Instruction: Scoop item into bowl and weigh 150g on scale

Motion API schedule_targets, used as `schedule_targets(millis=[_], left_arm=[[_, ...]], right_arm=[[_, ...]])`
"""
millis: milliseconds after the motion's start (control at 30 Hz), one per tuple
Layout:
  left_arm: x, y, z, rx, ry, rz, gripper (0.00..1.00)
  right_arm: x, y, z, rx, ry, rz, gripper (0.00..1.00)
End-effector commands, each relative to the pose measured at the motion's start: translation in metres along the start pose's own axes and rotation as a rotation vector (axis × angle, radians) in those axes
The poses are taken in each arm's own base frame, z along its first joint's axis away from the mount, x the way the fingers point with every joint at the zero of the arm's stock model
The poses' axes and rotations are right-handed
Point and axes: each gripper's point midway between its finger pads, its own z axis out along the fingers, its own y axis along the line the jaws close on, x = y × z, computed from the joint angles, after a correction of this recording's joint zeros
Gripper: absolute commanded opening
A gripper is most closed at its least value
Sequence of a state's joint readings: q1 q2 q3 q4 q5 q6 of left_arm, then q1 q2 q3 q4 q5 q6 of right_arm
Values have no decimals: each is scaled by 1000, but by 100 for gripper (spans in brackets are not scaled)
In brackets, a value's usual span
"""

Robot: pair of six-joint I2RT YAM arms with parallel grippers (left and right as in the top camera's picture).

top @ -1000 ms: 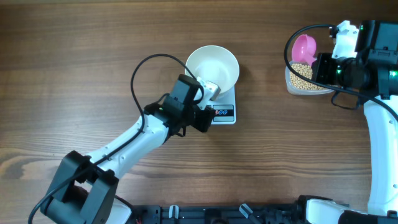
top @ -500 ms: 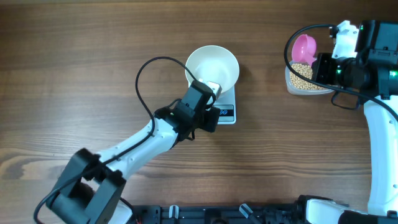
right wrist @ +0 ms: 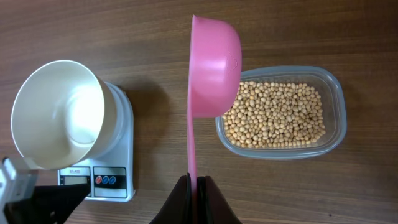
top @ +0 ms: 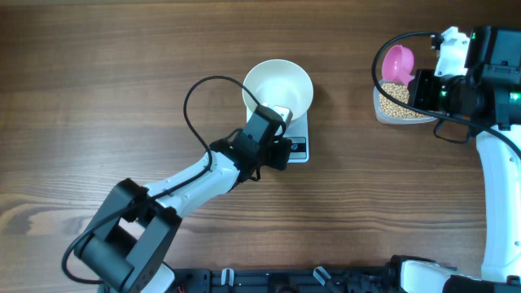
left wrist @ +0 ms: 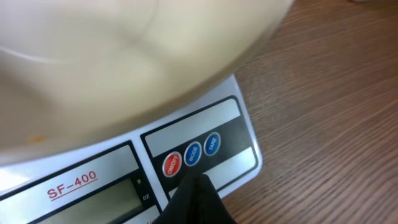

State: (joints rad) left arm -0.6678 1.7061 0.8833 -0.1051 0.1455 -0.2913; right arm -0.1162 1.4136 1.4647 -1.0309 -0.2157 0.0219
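Wooden table (top: 98, 65): one bowl (top: 278, 85), one scale (top: 299, 135), one tub (top: 391, 118), one scoop (top: 398, 61).

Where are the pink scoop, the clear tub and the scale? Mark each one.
pink scoop (right wrist: 214, 68), right wrist view, on the outside of its cup.
clear tub (right wrist: 334, 112), right wrist view, on its right wall.
scale (left wrist: 193, 154), left wrist view, on the middle button of its front panel.

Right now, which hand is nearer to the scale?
Left. The left hand is at the buttons of the scale; the right hand holds a pink scoop at the far tub.
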Motion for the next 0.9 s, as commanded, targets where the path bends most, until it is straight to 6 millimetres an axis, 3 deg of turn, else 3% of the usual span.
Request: schedule_targets(millis=[0,300,533,867], left_arm=[[15,9,14,-32,45,-13,4],[6,7,17,-20,4,-8,4],[1,20,16,-98,-26,-7,4],[9,21,23,-89,2,-13,4]], right_arm=[[-2,-2,-4,13,-17,0,4],[-6,-2,-4,14,-35,-28,4],[-8,-2,-4,14,-42,-30,4],[-10,-2,-4,13,-50,-32,4]])
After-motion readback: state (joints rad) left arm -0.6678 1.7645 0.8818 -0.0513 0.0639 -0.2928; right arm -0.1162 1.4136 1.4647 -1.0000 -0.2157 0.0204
